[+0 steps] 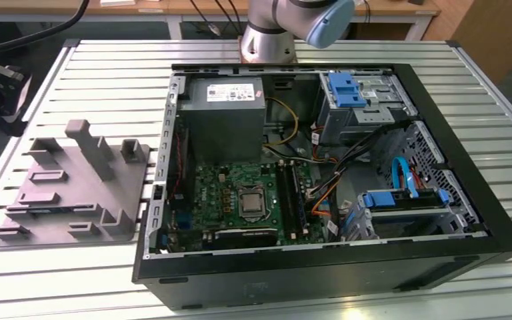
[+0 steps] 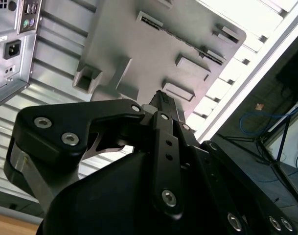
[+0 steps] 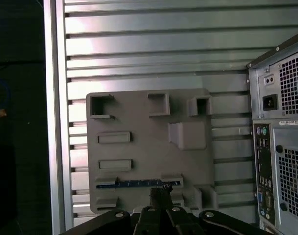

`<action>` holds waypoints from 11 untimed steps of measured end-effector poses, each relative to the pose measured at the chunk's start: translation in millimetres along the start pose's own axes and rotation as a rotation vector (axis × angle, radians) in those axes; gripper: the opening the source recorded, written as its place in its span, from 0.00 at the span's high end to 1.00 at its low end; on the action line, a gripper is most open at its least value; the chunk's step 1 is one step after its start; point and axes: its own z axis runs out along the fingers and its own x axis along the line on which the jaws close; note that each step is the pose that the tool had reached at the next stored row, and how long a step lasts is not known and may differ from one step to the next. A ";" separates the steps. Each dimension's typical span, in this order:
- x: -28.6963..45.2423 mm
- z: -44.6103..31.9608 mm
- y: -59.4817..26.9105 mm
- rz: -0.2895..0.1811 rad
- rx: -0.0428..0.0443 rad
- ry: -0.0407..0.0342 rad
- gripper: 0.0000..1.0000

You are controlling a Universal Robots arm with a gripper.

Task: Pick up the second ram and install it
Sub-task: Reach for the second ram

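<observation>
Slatted metal table (image 1: 105, 80) with two loads.
An open computer case (image 1: 327, 277) lies on its side on the ribbed slats; a grey moulded fixture tray (image 1: 69, 200) lies flat just beside the case, on the exterior view's left.

The second ram (image 3: 134, 183) is a thin, long memory stick. It stands on edge in a narrow slot of the grey fixture tray (image 3: 139, 112) (only its blue-green upper edge shows), near one tray edge.
</observation>
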 end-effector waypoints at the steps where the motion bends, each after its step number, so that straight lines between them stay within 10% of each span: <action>1: -0.1 0.5 -1.4 0.000 0.0001 0.0000 0.90; 11: -0.8 5.3 -12.7 0.000 0.0000 0.0001 0.90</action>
